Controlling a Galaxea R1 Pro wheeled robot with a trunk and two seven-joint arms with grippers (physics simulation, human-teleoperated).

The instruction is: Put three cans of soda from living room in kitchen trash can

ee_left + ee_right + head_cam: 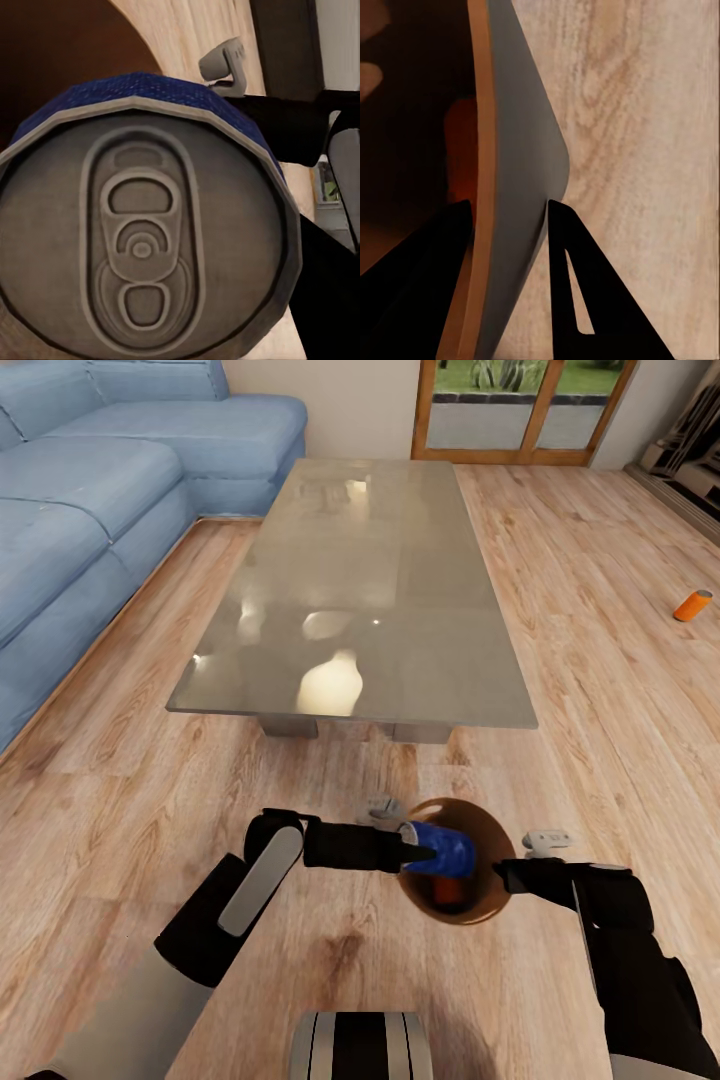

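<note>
Blue can (442, 847) lies sideways, seemingly over bin (493, 898).

You're over a light wood plank floor (110, 780) w/ visible grain, running across most of the frame. Center: a long low grey coffee table (400, 660) w/ a glossy top, bright light reflections near its front edge, two stubby legs under it. Upper left: a blue corner sofa (90, 490), cushions along the left edge & wrapping toward the back. Behind it a plain pale wall (330, 405). Top center-right: a wood-framed glass door (525, 410), greenery & daylight outside. Far upper right: edge of some low dark furniture, too cropped to ID.
</note>
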